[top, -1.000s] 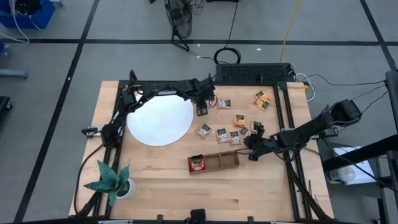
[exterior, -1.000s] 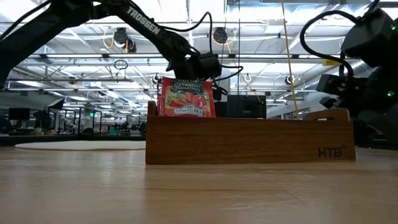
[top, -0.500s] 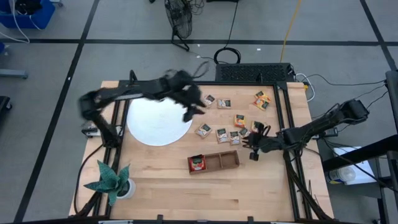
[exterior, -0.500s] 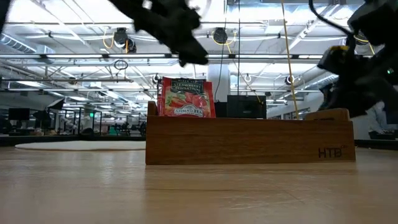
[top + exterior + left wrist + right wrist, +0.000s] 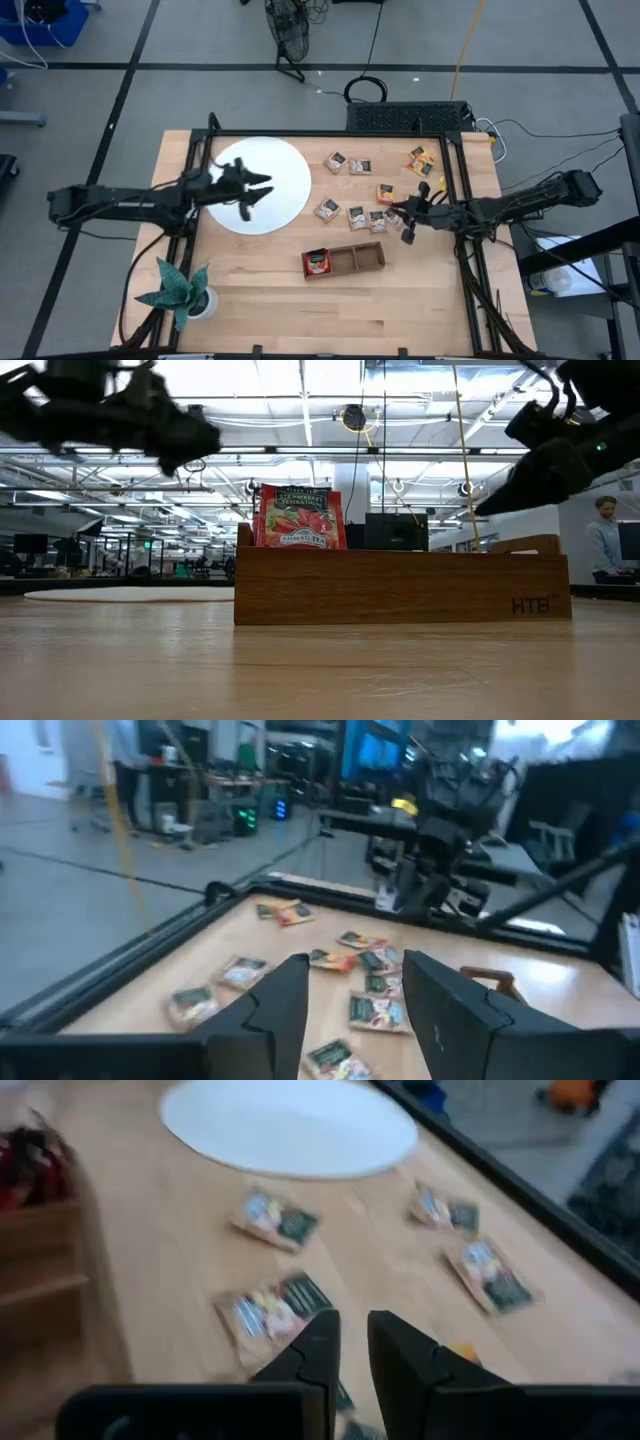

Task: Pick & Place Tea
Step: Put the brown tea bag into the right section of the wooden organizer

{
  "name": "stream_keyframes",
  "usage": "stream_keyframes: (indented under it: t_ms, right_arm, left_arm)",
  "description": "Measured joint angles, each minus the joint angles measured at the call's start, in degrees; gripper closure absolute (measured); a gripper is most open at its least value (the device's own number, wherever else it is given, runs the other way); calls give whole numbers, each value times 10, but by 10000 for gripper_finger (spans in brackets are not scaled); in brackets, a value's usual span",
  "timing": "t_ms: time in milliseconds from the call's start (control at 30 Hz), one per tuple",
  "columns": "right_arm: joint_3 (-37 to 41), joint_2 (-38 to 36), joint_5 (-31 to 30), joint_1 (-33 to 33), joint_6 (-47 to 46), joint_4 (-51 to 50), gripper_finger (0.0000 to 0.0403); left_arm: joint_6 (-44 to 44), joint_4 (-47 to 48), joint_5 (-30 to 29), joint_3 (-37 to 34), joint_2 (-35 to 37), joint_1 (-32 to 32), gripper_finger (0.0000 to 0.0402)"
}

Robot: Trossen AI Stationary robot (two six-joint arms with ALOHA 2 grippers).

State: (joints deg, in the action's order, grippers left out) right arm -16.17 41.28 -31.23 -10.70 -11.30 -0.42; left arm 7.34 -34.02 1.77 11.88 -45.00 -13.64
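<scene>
The left gripper [image 5: 252,190] has swung back from the sachets to hover over the white disc [image 5: 285,170], fingers apart and empty. The right gripper [image 5: 408,218], fingers nearly together, now hovers above the scattered tea sachets [image 5: 356,214] on the tabletop [image 5: 400,300]; one red sachet [image 5: 318,263] stands in the wooden tray [image 5: 372,257].

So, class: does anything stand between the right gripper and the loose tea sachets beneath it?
Nothing visible does. The right gripper hangs above the tea sachets lying on the bare table, with only air between them.
</scene>
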Motion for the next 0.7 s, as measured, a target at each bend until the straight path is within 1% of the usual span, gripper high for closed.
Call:
stream_keyframes:
  t_ms: [67, 133, 233, 367, 467, 600, 700]
  right_arm:
    - [-22, -6, 13, 14, -13, -89, 353]
    - [-54, -3, 50, 26, -15, -179, 336]
    - [-90, 14, 97, 36, 14, -248, 298]
    - [-98, 64, 124, 37, 107, -266, 245]
    - [-98, 127, 148, 46, 126, -269, 220]
    - [-104, 207, 153, 54, 147, -266, 207]
    - [-107, 249, 152, 56, 167, -256, 207]
  left_arm:
    - [10, -4, -17, -34, 43, 2, 236]
    - [18, -9, -23, -56, 77, 3, 236]
    - [29, -6, -22, -76, 105, 3, 236]
    - [33, -6, -19, -86, 114, 3, 236]
    - [34, -5, -19, -86, 113, 3, 236]
    - [34, -5, -19, -86, 113, 3, 236]
    - [34, -5, -19, -86, 113, 3, 236]
